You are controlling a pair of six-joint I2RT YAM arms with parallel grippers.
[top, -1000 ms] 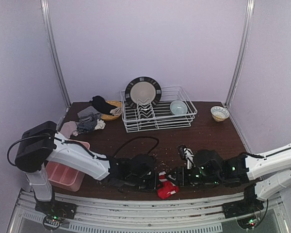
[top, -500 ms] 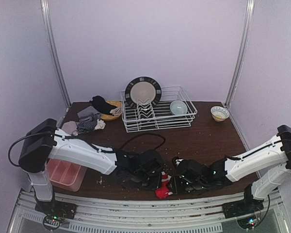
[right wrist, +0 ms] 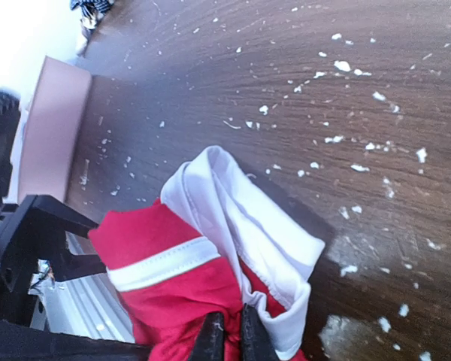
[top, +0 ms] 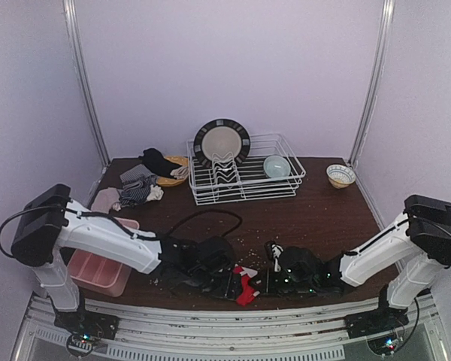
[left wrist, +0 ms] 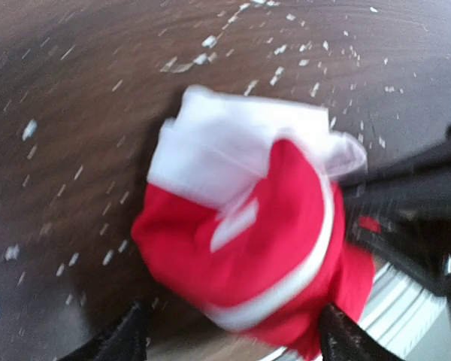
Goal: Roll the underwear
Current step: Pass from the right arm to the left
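The red underwear (top: 244,286) with a white waistband lies bunched at the table's front edge, between the two grippers. My left gripper (top: 222,284) stands open, its fingertips (left wrist: 128,337) on either side of the red underwear (left wrist: 248,248) without pinching it. From the right, my right gripper (right wrist: 227,335) is shut on a fold of the red underwear (right wrist: 173,289) where red cloth meets waistband. More underwear sits at the back left: a striped one (top: 137,191) and a black one (top: 158,160).
A pink tray (top: 98,272) stands at the front left, also seen as the pink tray (right wrist: 56,128). A white dish rack (top: 244,180) holding a plate (top: 222,141) and a bowl (top: 276,165) fills the back. A small bowl (top: 340,175) sits at the back right. White crumbs dot the tabletop.
My left gripper has opened and let go of the red underwear. My right gripper has closed on it. Both grippers and the cloth have shifted slightly left along the front edge.
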